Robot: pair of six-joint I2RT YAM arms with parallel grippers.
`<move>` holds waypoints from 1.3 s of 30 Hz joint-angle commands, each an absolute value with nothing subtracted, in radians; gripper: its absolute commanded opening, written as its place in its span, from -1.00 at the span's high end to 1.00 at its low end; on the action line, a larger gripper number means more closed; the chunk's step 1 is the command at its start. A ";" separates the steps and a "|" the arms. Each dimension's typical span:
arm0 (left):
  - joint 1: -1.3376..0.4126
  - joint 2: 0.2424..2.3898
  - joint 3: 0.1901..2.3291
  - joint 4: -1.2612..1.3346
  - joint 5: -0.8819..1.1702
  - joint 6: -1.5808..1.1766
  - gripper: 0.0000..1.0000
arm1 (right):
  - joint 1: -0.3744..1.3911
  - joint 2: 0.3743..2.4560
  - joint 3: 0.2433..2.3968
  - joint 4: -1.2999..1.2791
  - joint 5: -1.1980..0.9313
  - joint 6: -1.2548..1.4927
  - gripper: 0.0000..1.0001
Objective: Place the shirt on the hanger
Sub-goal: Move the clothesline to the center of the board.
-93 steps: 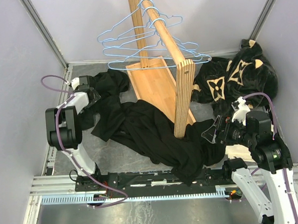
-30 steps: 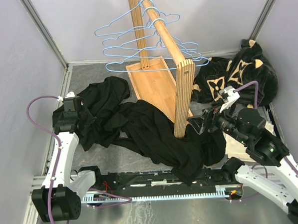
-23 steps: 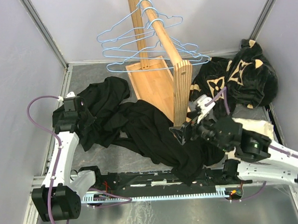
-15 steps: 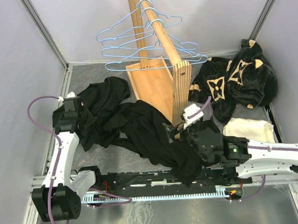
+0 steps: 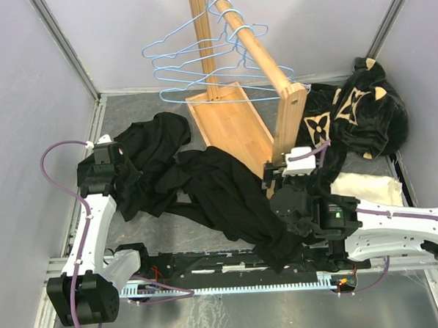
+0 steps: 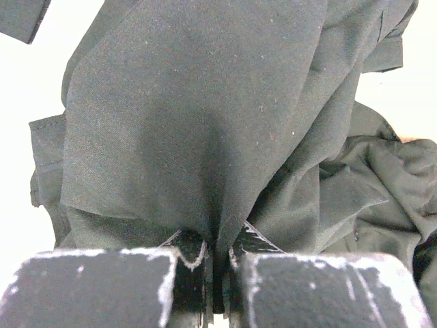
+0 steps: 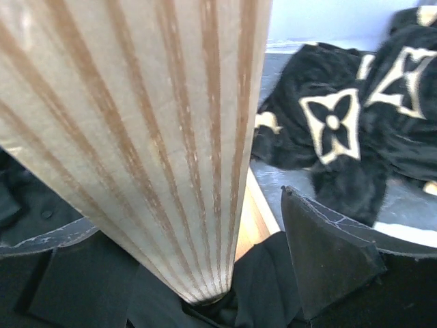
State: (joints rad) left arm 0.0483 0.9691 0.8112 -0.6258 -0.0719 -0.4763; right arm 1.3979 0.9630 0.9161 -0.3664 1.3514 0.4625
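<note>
grey tabletop (image 5: 171,229) sits boxed in by pale lilac walls (image 5: 32,107), with both arm bases at 6 o'clock. nearest, a plain black garment (image 5: 228,196) sprawls from the near edge toward the centre. just to its 3 o'clock side, the right gripper (image 5: 281,178) reaches the foot of the wooden rack (image 5: 235,123). its jaws are spread to either side of the upright post (image 7: 150,123). in the wrist view one finger (image 7: 328,260) stands clear of the wood and the other sits low under the post's edge. beside that arm, at 4 o'clock, lies a folded cream cloth (image 5: 367,189).

at 9 o'clock the left gripper (image 5: 110,168) is clamped tight on the shirt (image 5: 148,142). a fold of the black cloth (image 6: 191,116) is pinched between its jaws (image 6: 217,249) and fans out beyond them. the shirt lies heaped on the table, its inner edge touching the other black garment.

farther back, at 2 o'clock, a black plush garment with tan flower motifs (image 5: 356,113) is piled in the corner. at 12 o'clock several light-blue wire hangers (image 5: 200,77) hang from the rack's slanting rail.
</note>
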 commanded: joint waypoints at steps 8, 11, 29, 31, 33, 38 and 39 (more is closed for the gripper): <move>0.048 0.941 0.809 -0.576 -0.040 -0.434 0.95 | 1.221 0.841 1.039 -1.023 1.519 0.876 -0.63; 0.047 0.943 0.808 -0.573 -0.034 -0.435 0.95 | 1.135 0.805 1.028 -1.058 1.475 0.882 -0.65; 0.047 0.943 0.802 -0.565 -0.008 -0.428 0.95 | 0.780 0.786 0.918 -0.528 1.232 0.370 -0.03; 0.048 0.938 0.804 -0.565 -0.010 -0.428 0.95 | 0.755 0.744 0.865 -0.395 1.104 0.247 -0.01; 0.048 0.919 0.801 -0.563 -0.015 -0.429 0.95 | 0.732 0.681 0.811 -0.330 0.984 0.195 0.02; 0.048 0.894 0.798 -0.561 -0.020 -0.433 0.95 | 0.698 0.574 0.749 -0.305 0.794 0.142 0.08; 0.047 0.892 0.804 -0.565 -0.020 -0.434 0.95 | 0.696 0.573 0.749 -0.308 0.768 0.135 0.10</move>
State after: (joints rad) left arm 0.0483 0.9211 0.7952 -0.6106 -0.0383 -0.4698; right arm 0.7082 0.6071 0.7738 -0.3573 0.9798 0.2356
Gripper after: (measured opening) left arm 0.051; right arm 0.502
